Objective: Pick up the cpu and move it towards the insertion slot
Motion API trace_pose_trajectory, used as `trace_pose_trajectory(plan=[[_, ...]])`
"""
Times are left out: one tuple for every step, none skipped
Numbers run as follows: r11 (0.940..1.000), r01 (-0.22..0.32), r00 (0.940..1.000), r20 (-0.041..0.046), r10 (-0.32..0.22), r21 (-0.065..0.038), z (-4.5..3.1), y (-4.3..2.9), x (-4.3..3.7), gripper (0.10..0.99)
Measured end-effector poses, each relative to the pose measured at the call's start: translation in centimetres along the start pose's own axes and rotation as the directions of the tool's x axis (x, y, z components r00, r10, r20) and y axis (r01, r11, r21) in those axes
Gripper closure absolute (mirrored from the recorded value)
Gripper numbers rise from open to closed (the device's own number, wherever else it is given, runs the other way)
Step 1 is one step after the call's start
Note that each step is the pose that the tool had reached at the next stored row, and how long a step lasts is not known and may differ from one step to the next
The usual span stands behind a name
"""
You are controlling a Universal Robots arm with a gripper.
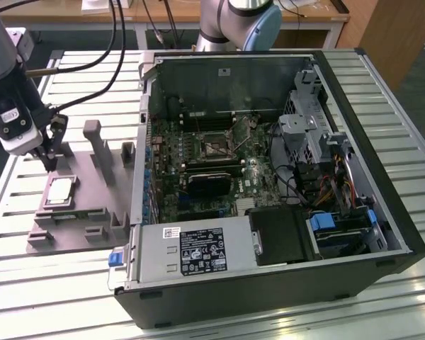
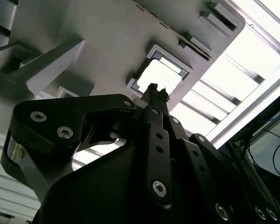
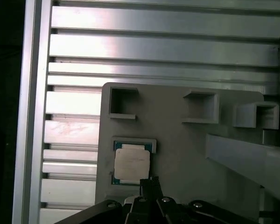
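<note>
The black linkage of the gripper (image 2: 152, 91) is looming nearest the lens in both wrist views, its links narrowing to a tip where the jaws are sitting closed together, gripping nothing. In the first wrist view that tip is hovering just beside one edge of the cpu (image 3: 131, 163); whether it is touching the chip cannot be told. The cpu is lying flat in its square recess of the grey tray (image 3: 177, 135), silver top facing up. The second wrist view is showing the chip as a glaring bright square beyond the tip, while the first is showing its pale rim and the tray's neighbouring recesses.

In the exterior view the arm is leaning down over the tray's far end, gripper pointing at the recess. The insertion slot (image 1: 216, 145) is lying inside the open computer case (image 1: 382, 149), which is standing just beside the tray on the exterior view's right, well apart from the chip. The tray's upright post (image 1: 93, 142) and the case's side wall are rising between them. The slatted surface (image 1: 28, 273) is carrying the tray.
</note>
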State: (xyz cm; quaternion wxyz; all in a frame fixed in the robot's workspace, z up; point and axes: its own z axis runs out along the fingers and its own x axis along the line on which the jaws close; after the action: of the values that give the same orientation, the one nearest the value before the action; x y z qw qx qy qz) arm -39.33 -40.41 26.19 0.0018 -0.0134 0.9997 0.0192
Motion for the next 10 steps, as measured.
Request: trace_pose_trajectory(plan=[[1.0,0.0,1.0,0.0008,0.0,0.0,0.12,-0.05,0.09,0.984],[1.0,0.001,1.0,0.0018,-0.001,0.0,0.26,-0.11,0.17,0.984],[1.0,0.002,1.0,0.0026,-0.002,0.0,0.38,-0.16,0.26,0.984],[1.0,0.002,1.0,0.0032,-0.002,0.0,0.51,-0.2,0.34,0.984],[1.0,0.003,1.0,0.0038,-0.003,0.0,0.65,-0.24,0.44,0.984],[1.0,0.004,1.0,0.0043,-0.004,0.0,0.8,-0.28,0.53,0.984],[1.0,0.005,1.0,0.0048,-0.005,0.0,0.94,-0.33,0.63,0.984],[1.0,0.006,1.0,0.0053,-0.006,0.0,1.11,-0.36,0.72,0.984],[1.0,0.007,1.0,0.0057,-0.007,0.0,1.27,-0.38,0.79,0.984],[1.0,0.008,0.9999,0.006,-0.008,0.0,1.43,-0.4,0.87,0.984]])
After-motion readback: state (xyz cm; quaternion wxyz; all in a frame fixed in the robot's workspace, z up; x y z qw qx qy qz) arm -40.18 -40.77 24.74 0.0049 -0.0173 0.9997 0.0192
